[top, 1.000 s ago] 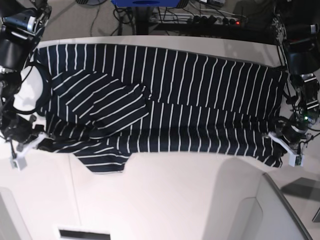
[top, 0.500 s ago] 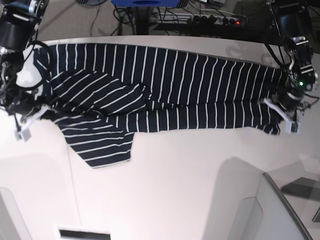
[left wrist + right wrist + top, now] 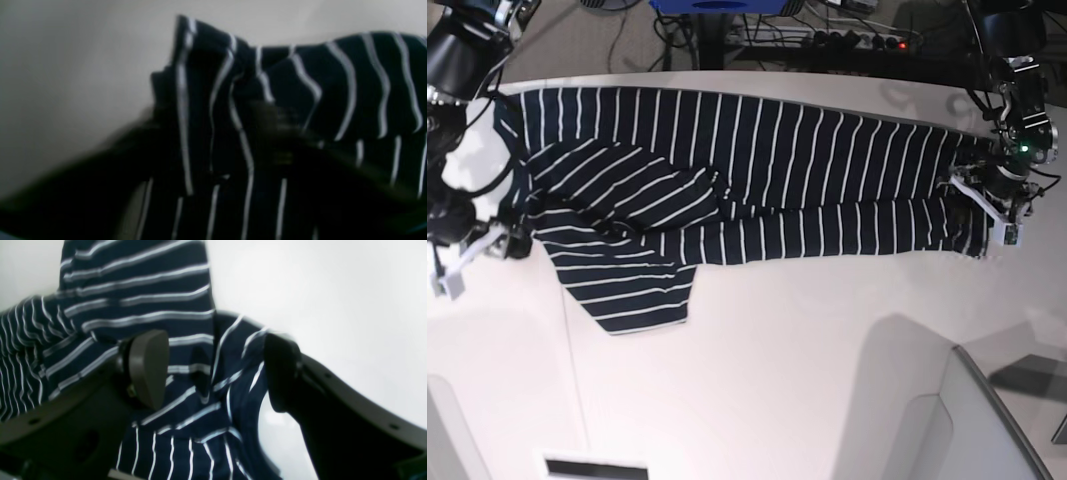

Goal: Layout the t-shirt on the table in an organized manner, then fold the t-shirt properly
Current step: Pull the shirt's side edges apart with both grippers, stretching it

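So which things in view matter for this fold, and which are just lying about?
Job:
- t-shirt, folded lengthwise
- table
- right tool, open
- left tool at the shirt's end

Lying about:
- power strip and cables behind the table
- blue object

So the t-shirt (image 3: 757,175) is lying across the far half of the table (image 3: 807,370), stretched side to side with its long edge running along the back edge. The near half of the tabletop sits in front of it. On the left of the base view one sleeve (image 3: 632,290) hangs out toward the front, past the rest of the shirt, and another fold of fabric (image 3: 627,185) lies on top of the body just behind it. The right gripper (image 3: 472,250) is at the shirt's left end (base view left, that is) and the left gripper (image 3: 992,205) is at the opposite end, both right at the cloth's edge.
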